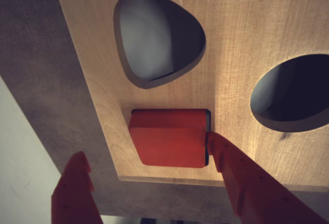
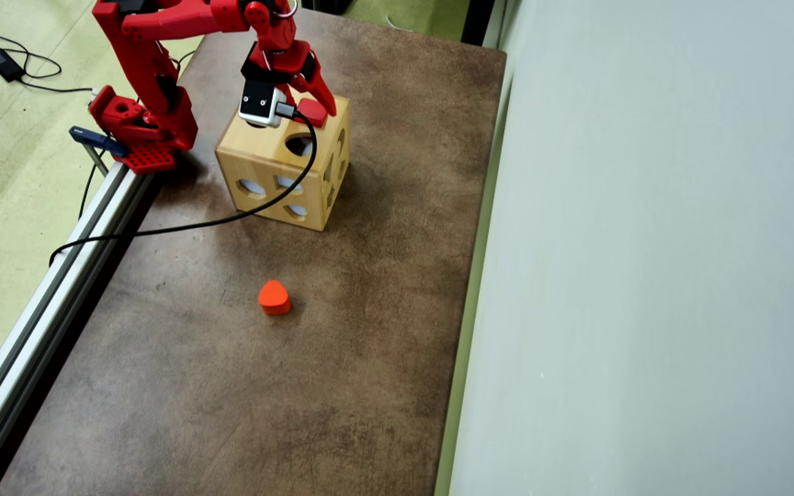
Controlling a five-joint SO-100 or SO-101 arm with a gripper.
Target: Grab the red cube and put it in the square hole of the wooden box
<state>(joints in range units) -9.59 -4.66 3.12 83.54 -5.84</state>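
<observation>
Red fingers (image 1: 241, 172) of your tool (image 1: 146, 175) sit closest to the lens, spread wide with nothing held between them; one fingertip touches the right edge of the red cube (image 1: 167, 142), the other hangs well off to the left over the worktop (image 1: 56, 95). Your cube sits in the square hole (image 1: 207, 131) just ahead of the tool, near the front edge of the wooden box (image 1: 247, 34), but it looks slightly tilted and not fully dropped; a thin dark gap shows along its right side. I'd judge the step nearly done. Nudge gently from above with the touching finger, pressing straight down, not sideways, so the block squares up and falls through. Beyond it lie the rounded heart-like hole (image 1: 154, 39) and the round hole (image 1: 295, 93). Ignore the orange heart block (image 2: 273, 297), well apart on the worktop.
</observation>
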